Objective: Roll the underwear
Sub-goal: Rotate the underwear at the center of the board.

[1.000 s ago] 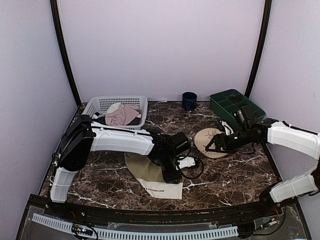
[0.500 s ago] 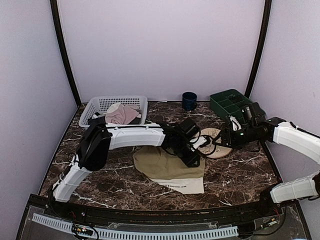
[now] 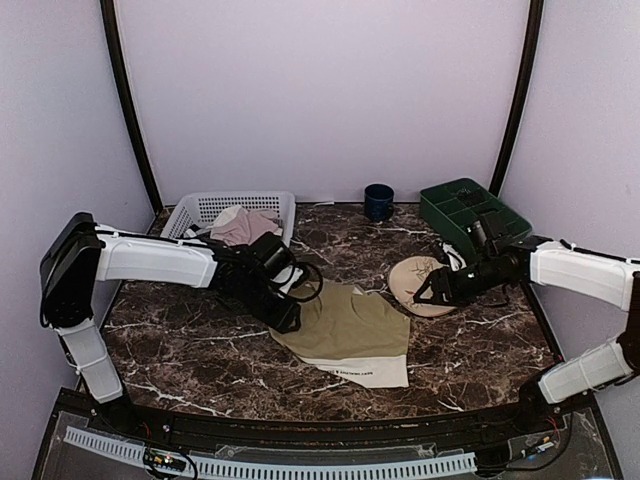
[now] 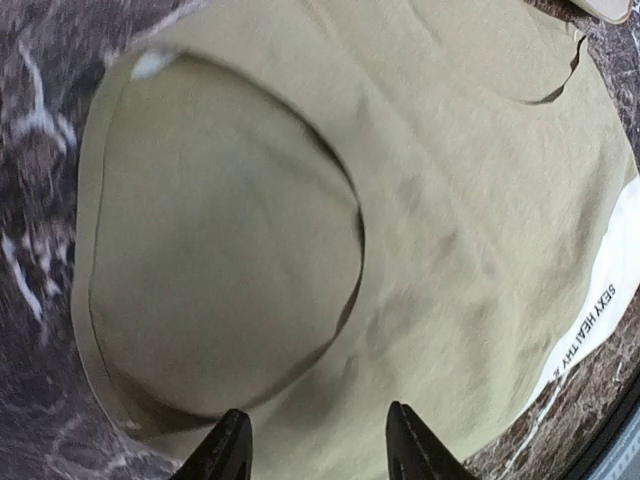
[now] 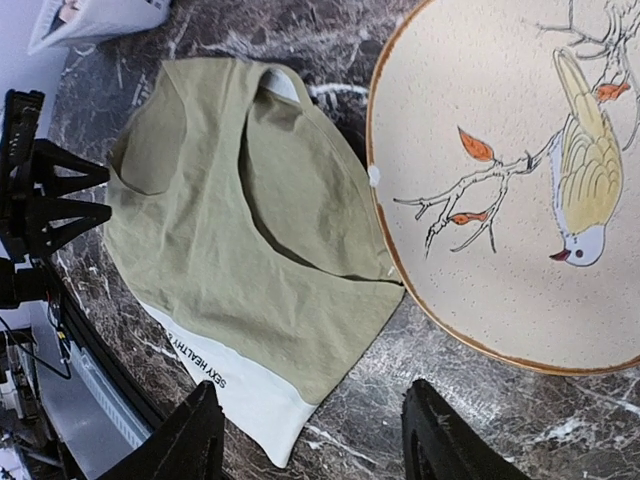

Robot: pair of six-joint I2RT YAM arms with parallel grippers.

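The olive-khaki underwear [image 3: 350, 325] lies spread flat on the marble table, its cream waistband [image 3: 365, 371] with dark lettering toward the near edge. My left gripper [image 3: 288, 318] is open and empty, hovering at the cloth's left edge. In the left wrist view its fingertips [image 4: 232, 450] frame the cloth [image 4: 420, 200] just above it. My right gripper [image 3: 425, 298] is open and empty over the table beside the round plate [image 3: 420, 283]. The right wrist view shows the underwear [image 5: 240, 250] and the waistband [image 5: 235, 385] lying left of the plate [image 5: 520, 180].
A white basket [image 3: 205, 208] at the back left holds a pale pink garment [image 3: 243, 228] and a dark one. A dark blue cup [image 3: 378, 201] stands at the back. A green bin [image 3: 462, 210] sits at the back right.
My left arm has swung left, from the cloth's right side near the plate to its left edge. The cloth now lies spread wider. My right gripper has hardly moved.
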